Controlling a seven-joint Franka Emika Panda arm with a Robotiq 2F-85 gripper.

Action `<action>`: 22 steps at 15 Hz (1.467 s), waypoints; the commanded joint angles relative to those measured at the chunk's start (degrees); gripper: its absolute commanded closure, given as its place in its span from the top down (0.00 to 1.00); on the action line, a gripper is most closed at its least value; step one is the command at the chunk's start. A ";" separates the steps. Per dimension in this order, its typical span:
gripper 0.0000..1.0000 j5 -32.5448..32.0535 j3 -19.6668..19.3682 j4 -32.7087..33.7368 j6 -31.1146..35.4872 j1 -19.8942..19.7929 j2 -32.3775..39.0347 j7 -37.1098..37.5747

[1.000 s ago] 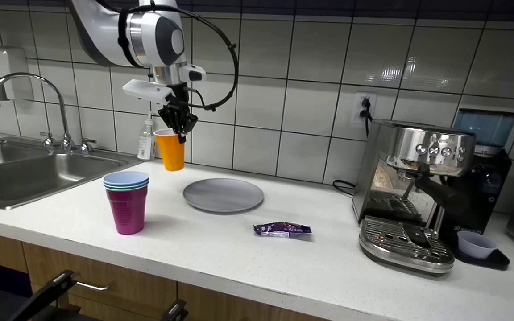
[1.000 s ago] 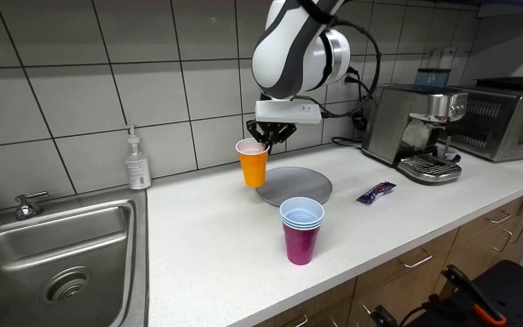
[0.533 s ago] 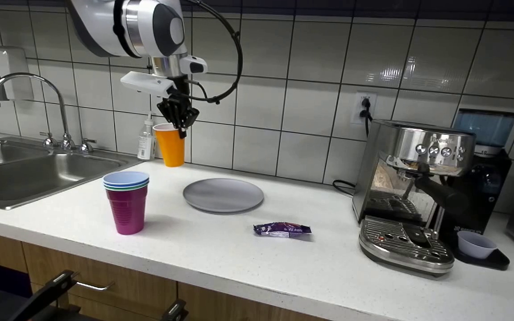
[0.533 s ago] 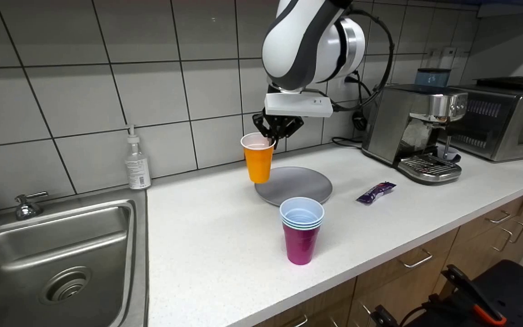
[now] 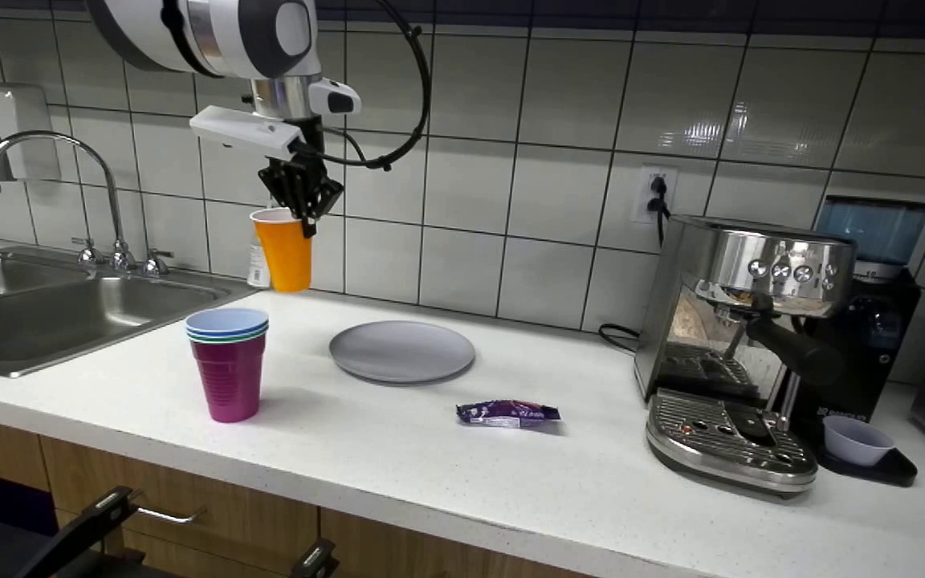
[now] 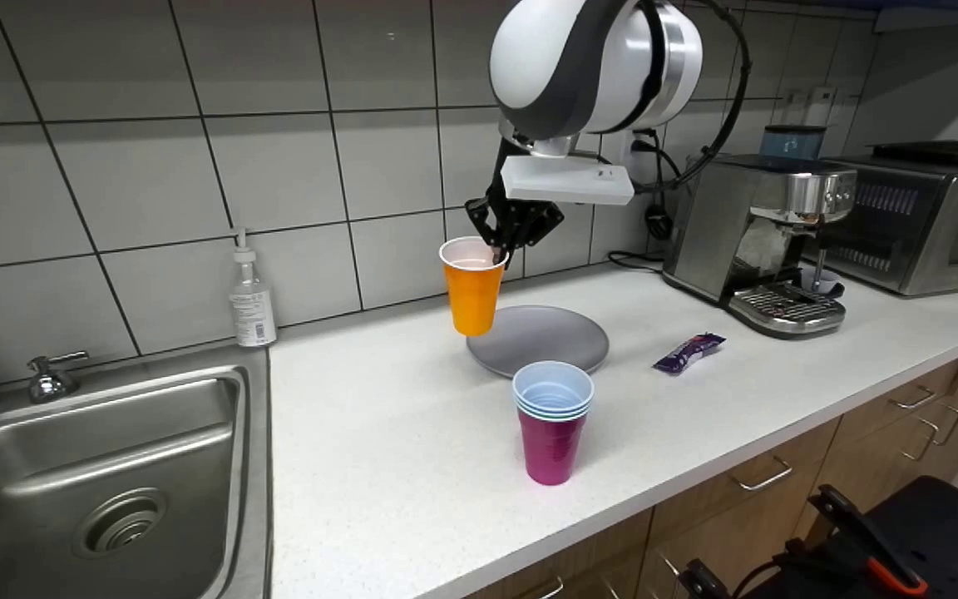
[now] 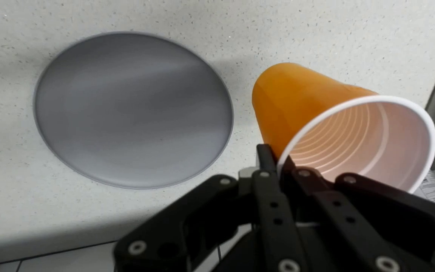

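An orange cup with a white inside [image 5: 286, 257] hangs in the air above the counter, its base leaning slightly toward the grey plate's side. My gripper [image 7: 279, 160] is shut on its wall at the rim, one finger inside and one outside. In both exterior views the gripper [image 6: 499, 254] comes down from above at the cup's edge. The wrist view looks into the cup's mouth, which appears empty; the finger inside is partly hidden by the rim. Beside and below the cup lies a flat grey plate [image 7: 134, 109]. A stack of magenta cups with blue insides [image 5: 228, 373] stands upright nearer the counter's front.
A purple wrapped snack [image 6: 689, 353] lies right of the plate. A steel coffee machine [image 5: 739, 353] stands farther right, with a microwave [image 6: 936, 220] beyond it. At the left are the sink [image 6: 105, 466], a faucet [image 5: 101, 160] and a pump bottle [image 6: 252, 304]. Tiled wall runs behind.
My gripper has lifted the orange cup somewhat higher and carried it a little left in one exterior picture, slightly right in another. The plate, stacked cups and wrapper have not moved.
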 commanded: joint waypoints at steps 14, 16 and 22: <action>0.01 10.92 -2.18 -9.30 -10.37 -0.64 -15.71 -25.22; 0.01 10.59 -2.40 -9.21 -12.35 -0.65 -16.14 -26.48; 0.01 9.46 -2.34 -9.00 -15.47 -0.85 -16.93 -28.69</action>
